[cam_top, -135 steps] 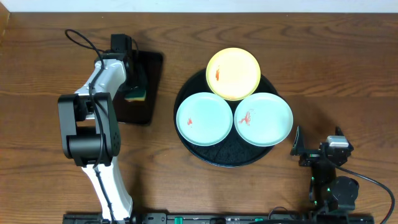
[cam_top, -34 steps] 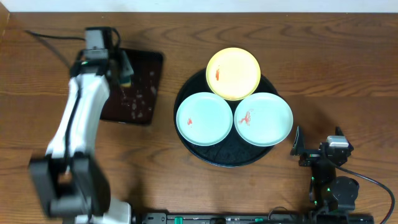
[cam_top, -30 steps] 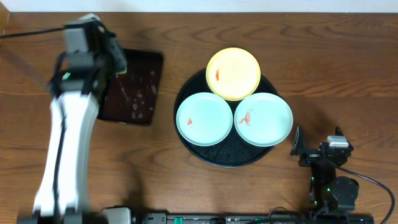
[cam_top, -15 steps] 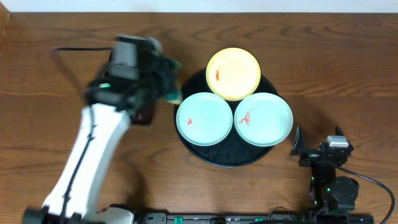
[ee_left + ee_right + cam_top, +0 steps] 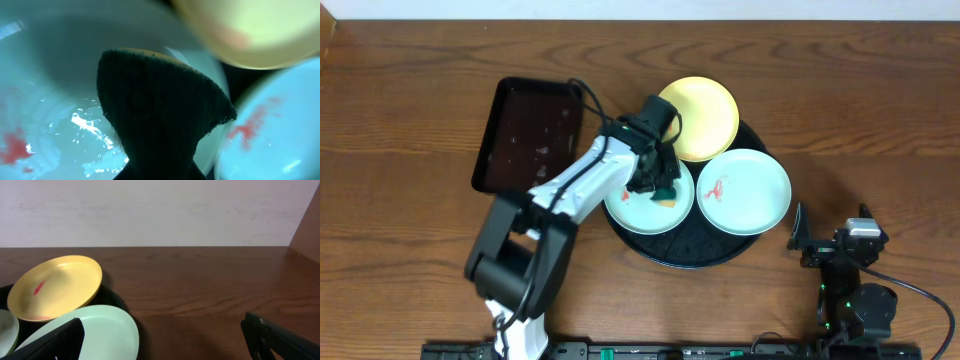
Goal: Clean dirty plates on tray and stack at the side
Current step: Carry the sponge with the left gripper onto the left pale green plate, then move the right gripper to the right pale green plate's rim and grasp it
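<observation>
Three plates lie on the round black tray (image 5: 685,252): a yellow plate (image 5: 708,112) at the back, a mint plate (image 5: 628,205) front left, a mint plate (image 5: 748,190) front right with a red smear. My left gripper (image 5: 656,180) is shut on a green-and-yellow sponge (image 5: 665,193) and presses it on the left mint plate's right part. In the left wrist view the dark sponge (image 5: 155,115) sits on the wet plate (image 5: 45,100), which has red smears at its left. My right gripper (image 5: 830,238) is open and empty, right of the tray.
A rectangular black tray (image 5: 530,135) with water drops lies to the left of the round tray. In the right wrist view the yellow plate (image 5: 55,287) and the right mint plate (image 5: 100,330) sit left of bare wood, with a wall behind.
My left arm lifted the sponge off the rectangular tray, swung right, and has set it down on the left mint plate. The right arm has not moved.
</observation>
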Controlling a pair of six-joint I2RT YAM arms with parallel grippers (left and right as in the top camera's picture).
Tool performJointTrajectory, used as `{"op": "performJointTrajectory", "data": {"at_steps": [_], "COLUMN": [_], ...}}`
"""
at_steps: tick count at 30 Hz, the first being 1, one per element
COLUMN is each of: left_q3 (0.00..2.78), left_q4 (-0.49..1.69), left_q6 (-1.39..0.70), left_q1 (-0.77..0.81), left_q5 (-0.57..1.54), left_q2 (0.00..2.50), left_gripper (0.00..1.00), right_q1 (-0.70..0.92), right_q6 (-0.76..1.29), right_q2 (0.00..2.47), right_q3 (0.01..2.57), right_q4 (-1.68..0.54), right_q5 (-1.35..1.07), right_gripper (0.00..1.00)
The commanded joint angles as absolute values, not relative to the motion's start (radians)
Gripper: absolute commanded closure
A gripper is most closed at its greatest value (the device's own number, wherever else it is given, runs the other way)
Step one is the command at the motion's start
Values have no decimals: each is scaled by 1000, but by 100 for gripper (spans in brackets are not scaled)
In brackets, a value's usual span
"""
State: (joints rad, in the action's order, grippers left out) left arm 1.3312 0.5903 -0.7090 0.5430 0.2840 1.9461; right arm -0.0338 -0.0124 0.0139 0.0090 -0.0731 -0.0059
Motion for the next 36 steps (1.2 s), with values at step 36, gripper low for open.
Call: {"op": "performJointTrajectory", "data": {"at_steps": [36], "left_q3": [1326], "left_q4": [589], "left_q6": [-784], "left_q1": [544], "left_q5": [121], "left_q2": [2002], "left_gripper": [85], "right_q1": [-25], "right_q6": [152], "right_q2": [12], "right_q3": [6], "right_q4": [-25], "right_q5": [-176], "right_gripper": [1]}}
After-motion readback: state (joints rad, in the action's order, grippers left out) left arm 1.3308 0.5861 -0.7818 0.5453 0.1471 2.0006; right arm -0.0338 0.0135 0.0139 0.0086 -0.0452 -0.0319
